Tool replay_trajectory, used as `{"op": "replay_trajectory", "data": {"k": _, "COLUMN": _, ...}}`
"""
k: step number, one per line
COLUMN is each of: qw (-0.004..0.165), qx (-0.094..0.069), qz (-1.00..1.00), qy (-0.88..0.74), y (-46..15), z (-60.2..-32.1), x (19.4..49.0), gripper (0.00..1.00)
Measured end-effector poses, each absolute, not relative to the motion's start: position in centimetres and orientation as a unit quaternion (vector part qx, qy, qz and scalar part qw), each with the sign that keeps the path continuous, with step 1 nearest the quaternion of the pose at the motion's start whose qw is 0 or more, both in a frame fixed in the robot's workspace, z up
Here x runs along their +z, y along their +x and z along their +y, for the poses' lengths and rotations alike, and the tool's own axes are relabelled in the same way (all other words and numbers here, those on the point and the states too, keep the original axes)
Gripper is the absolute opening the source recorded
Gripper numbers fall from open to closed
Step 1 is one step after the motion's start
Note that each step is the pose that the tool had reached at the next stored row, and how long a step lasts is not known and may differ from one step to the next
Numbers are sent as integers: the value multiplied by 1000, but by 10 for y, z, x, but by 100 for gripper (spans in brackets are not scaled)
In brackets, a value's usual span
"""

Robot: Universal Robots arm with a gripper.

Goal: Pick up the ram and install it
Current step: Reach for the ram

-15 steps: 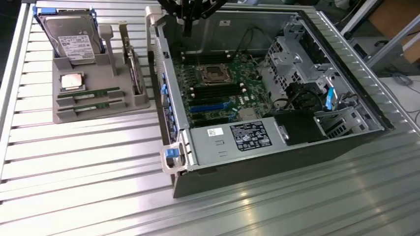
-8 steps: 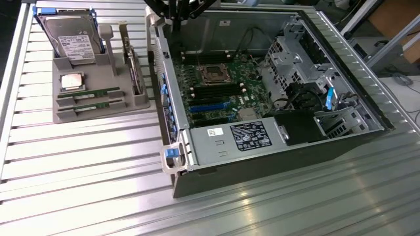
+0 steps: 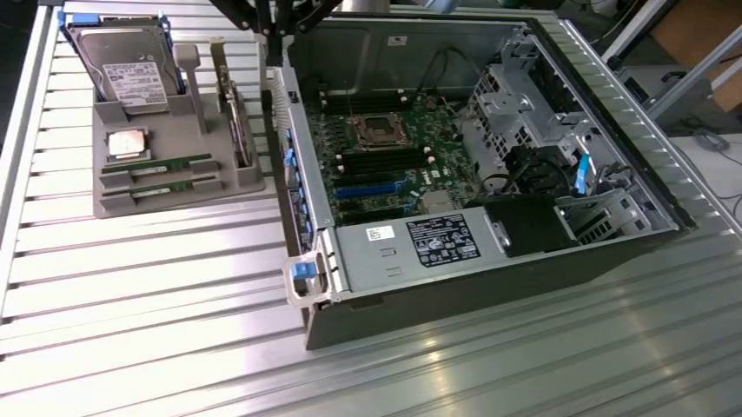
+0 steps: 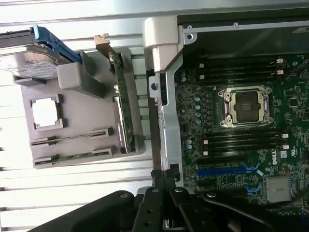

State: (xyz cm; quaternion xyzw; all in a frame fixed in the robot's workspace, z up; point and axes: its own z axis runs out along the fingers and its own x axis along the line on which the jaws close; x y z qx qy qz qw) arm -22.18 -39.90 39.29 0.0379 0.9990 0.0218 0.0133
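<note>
Two ram sticks lie side by side in the slots of a grey holder (image 3: pixel 116 204). One ram stick (image 3: pixel 156 163) (image 4: pixel 72 137) is nearer the processor chip; the other (image 3: pixel 162 185) (image 4: pixel 72 156) is toward the holder's edge. My gripper (image 3: pixel 276 26) (image 4: pixel 163 175) hangs high over the case wall (image 3: pixel 290 174), between the holder and the motherboard. It is shut, with nothing between its fingers. The motherboard's black memory slots (image 3: pixel 377 162) (image 4: pixel 241 140) beside the processor socket (image 3: pixel 377 130) (image 4: pixel 246 106) stand empty.
The holder also carries a hard drive (image 3: pixel 128 65) with a white label, a silver processor chip (image 3: pixel 125 143) and an upright expansion card (image 3: pixel 235 126). The open computer case has a power supply (image 3: pixel 435 241) and a drive cage (image 3: pixel 522 104). All of this stands on a ribbed metal table (image 3: pixel 139 295).
</note>
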Motion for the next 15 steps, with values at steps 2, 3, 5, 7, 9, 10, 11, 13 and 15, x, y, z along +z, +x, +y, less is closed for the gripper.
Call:
{"op": "replay_trajectory", "data": {"k": 2, "qw": 13, "qx": 22, "qz": 999, "qy": 38, "y": -231, "z": -399, "x": 393, "gripper": 10}}
{"op": "replay_trajectory", "data": {"k": 3, "qw": 13, "qx": 22, "qz": 999, "qy": 38, "y": -236, "z": -399, "x": 393, "gripper": 10}}
{"op": "replay_trajectory", "data": {"k": 5, "qw": 13, "qx": 22, "qz": 999, "qy": 38, "y": -245, "z": -399, "x": 393, "gripper": 10}}
{"op": "replay_trajectory", "data": {"k": 7, "qw": 13, "qx": 22, "qz": 999, "qy": 38, "y": -249, "z": -399, "x": 393, "gripper": 10}}
{"op": "replay_trajectory", "data": {"k": 9, "qw": 13, "qx": 22, "qz": 999, "qy": 38, "y": -254, "z": -399, "x": 393, "gripper": 10}}
{"op": "replay_trajectory", "data": {"k": 10, "qw": 13, "qx": 22, "qz": 999, "qy": 38, "y": -256, "z": -399, "x": 393, "gripper": 10}}
{"op": "replay_trajectory", "data": {"k": 11, "qw": 13, "qx": 22, "qz": 999, "qy": 38, "y": -260, "z": -399, "x": 393, "gripper": 10}}
{"op": "replay_trajectory", "data": {"k": 13, "qw": 13, "qx": 22, "qz": 999, "qy": 38, "y": -268, "z": -399, "x": 393, "gripper": 10}}
{"op": "replay_trajectory", "data": {"k": 15, "qw": 13, "qx": 22, "qz": 999, "qy": 38, "y": -276, "z": -399, "x": 393, "gripper": 10}}
